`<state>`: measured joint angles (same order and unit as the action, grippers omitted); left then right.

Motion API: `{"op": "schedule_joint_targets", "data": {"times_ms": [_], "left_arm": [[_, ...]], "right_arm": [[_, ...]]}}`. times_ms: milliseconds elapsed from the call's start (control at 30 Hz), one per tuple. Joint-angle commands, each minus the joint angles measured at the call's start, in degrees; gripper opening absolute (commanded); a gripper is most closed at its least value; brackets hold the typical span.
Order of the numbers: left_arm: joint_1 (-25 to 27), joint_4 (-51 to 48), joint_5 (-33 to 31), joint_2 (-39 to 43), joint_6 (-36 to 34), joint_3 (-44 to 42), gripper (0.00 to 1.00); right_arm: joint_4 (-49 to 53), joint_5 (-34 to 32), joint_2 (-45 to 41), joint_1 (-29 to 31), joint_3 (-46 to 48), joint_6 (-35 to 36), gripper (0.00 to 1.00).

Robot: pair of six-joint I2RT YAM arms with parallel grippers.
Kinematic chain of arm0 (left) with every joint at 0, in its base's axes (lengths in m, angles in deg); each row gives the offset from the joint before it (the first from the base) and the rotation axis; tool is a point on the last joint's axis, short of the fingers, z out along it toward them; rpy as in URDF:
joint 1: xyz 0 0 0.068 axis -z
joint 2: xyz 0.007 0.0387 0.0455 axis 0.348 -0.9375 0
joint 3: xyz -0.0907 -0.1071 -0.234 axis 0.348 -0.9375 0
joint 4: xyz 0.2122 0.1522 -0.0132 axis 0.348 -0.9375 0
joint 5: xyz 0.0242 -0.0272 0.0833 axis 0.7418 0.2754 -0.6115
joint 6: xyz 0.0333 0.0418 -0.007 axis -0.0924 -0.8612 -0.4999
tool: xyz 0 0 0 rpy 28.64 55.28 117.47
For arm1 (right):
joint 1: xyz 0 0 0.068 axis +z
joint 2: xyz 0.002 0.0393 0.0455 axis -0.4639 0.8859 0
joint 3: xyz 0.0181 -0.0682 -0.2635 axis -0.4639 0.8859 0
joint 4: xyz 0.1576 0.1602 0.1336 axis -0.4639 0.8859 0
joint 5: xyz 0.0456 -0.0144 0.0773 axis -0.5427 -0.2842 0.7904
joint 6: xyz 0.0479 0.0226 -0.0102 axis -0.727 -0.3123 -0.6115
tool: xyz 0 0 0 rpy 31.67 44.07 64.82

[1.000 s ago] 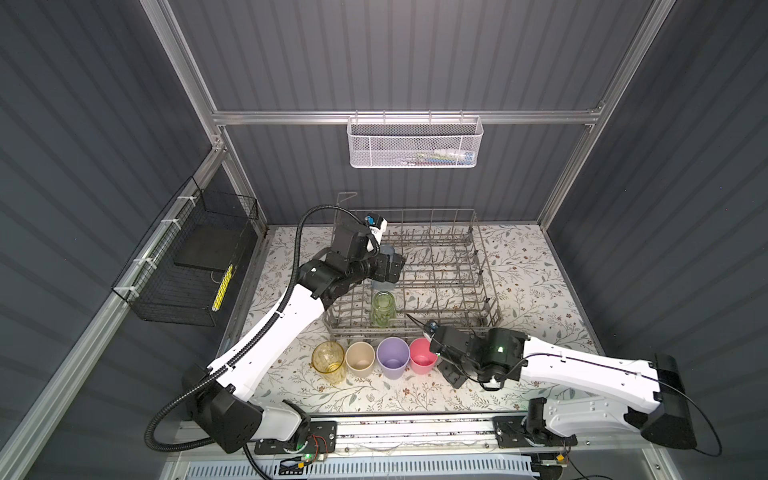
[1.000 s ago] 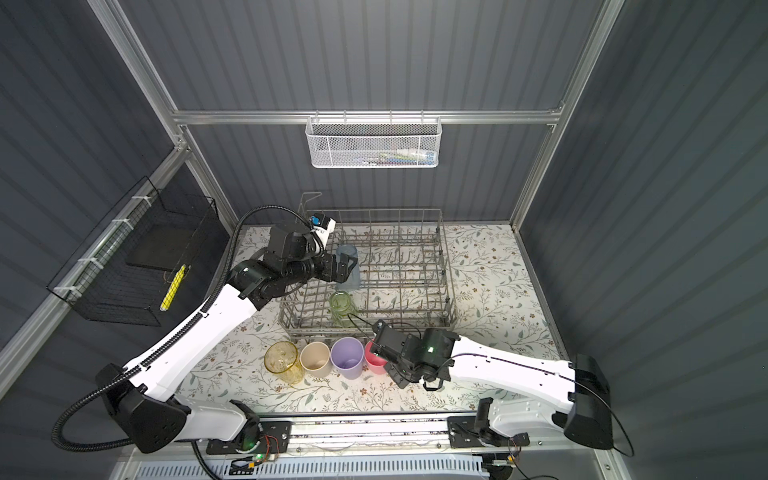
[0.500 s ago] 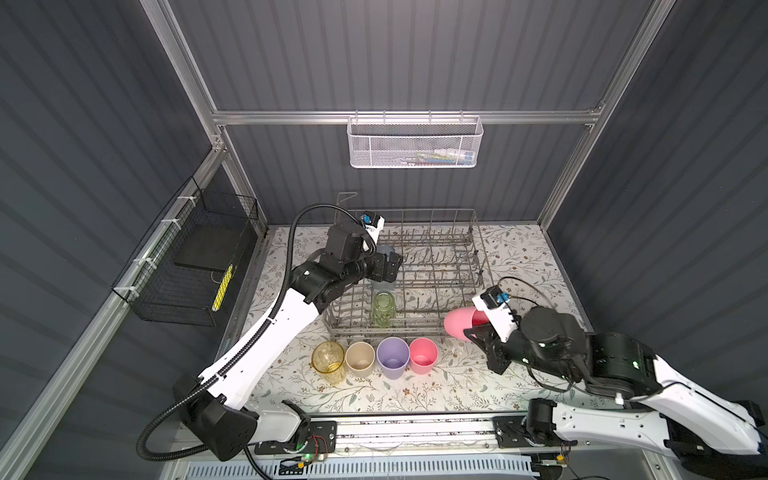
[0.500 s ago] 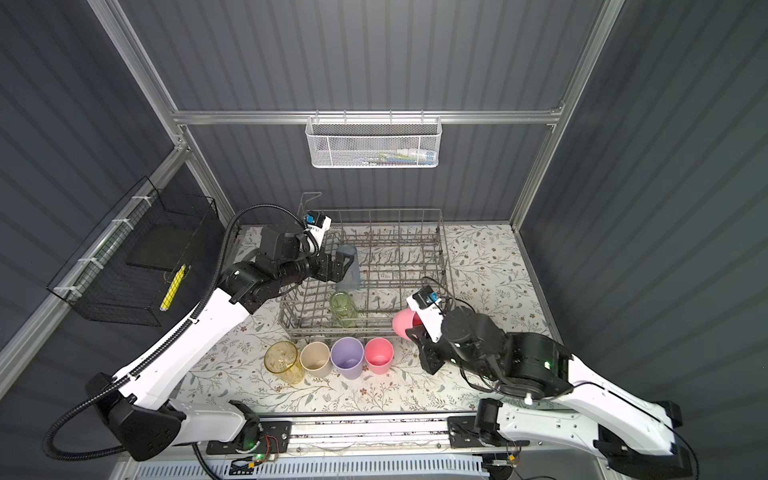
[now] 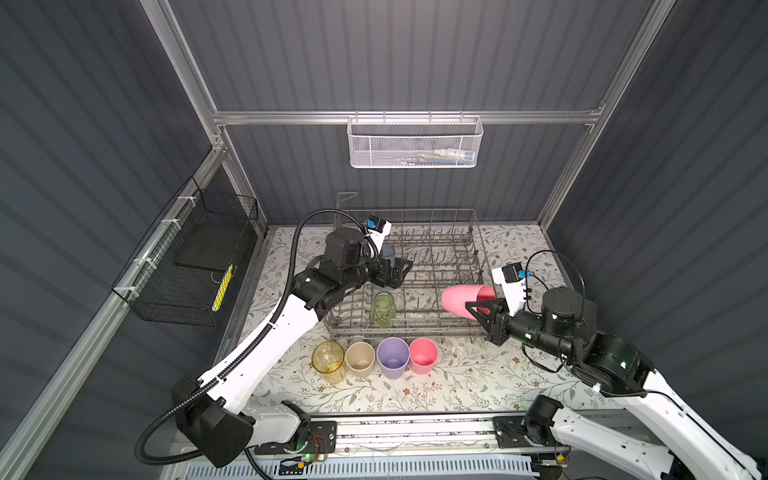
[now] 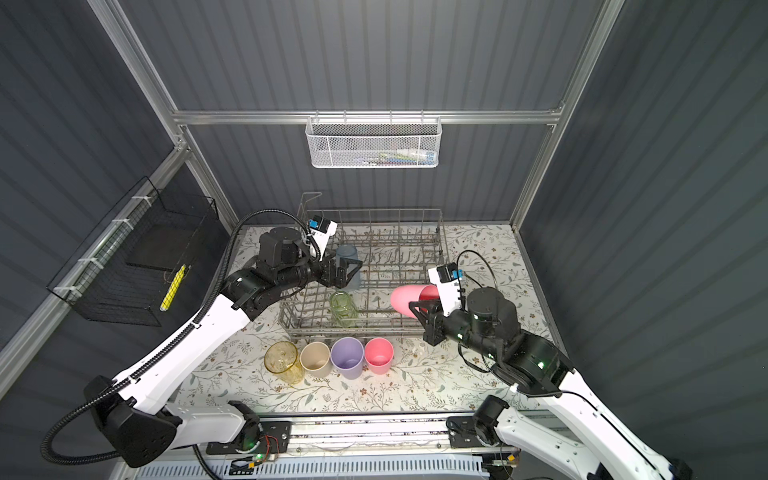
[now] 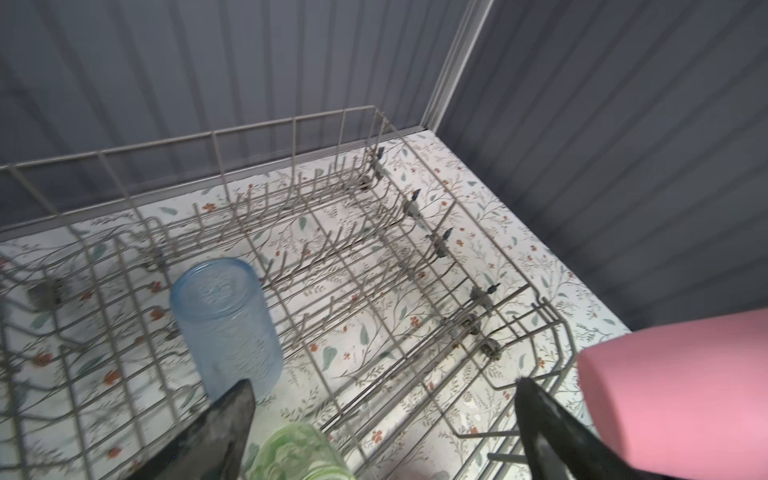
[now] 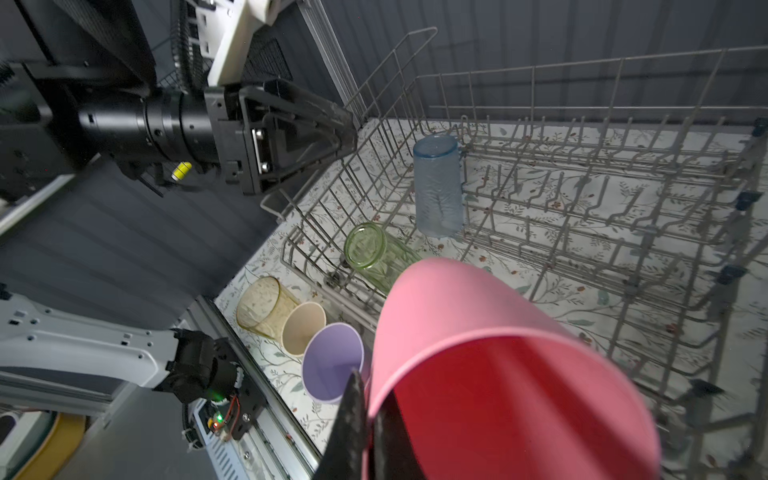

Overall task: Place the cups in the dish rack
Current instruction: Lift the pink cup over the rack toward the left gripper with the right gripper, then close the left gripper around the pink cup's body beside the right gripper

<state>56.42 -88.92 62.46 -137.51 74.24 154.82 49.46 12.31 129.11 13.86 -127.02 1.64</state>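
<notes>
The grey wire dish rack (image 5: 473,232) (image 6: 440,237) stands at the back of the table. Inside it, a blue-grey cup (image 5: 388,251) (image 7: 226,324) (image 8: 438,187) stands upside down and a clear green cup (image 5: 383,307) (image 8: 374,253) sits near the front. My left gripper (image 5: 397,272) (image 7: 384,384) hovers open beside the blue-grey cup, holding nothing. My right gripper (image 5: 478,307) (image 8: 365,386) is shut on the rim of a pink cup (image 5: 461,301) (image 6: 409,301) (image 8: 478,353), tipped sideways over the rack's front right corner. Yellow (image 5: 329,360), beige (image 5: 360,358), lavender (image 5: 392,357) and pink (image 5: 423,355) cups stand in a row before the rack.
A white mesh basket (image 5: 415,143) hangs on the back wall. A black wire basket (image 5: 187,266) hangs on the left wall. Upright tines fill the rack's middle and right. A floral mat (image 5: 457,382) covers the table.
My right gripper has lifted a pink cup and tipped it over the rack's corner. The left gripper has hardly moved.
</notes>
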Motion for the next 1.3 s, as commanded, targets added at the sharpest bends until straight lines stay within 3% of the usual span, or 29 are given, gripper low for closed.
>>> {"op": "schedule_joint_targets", "data": {"times_ms": [0,233,433,1267], "left_arm": [[-0.7,6.0,6.8,1.2,1.4,-1.7,0.98],[-8.0,18.6,24.3,0.6,10.2,-7.2,0.98],[-8.8,24.7,31.9,0.5,11.8,-9.4,0.98],[-8.7,38.8,47.9,-2.5,18.2,-14.0,0.98]], "right_arm": [[-11.4,15.3,1.1,-4.9,2.3,-4.6,0.00],[-30.3,32.4,4.5,-14.4,9.6,-16.7,0.00],[-48.7,40.3,9.6,-17.3,13.9,-28.1,0.00],[-75.6,45.2,21.2,-19.3,16.2,-42.8,0.00]]}}
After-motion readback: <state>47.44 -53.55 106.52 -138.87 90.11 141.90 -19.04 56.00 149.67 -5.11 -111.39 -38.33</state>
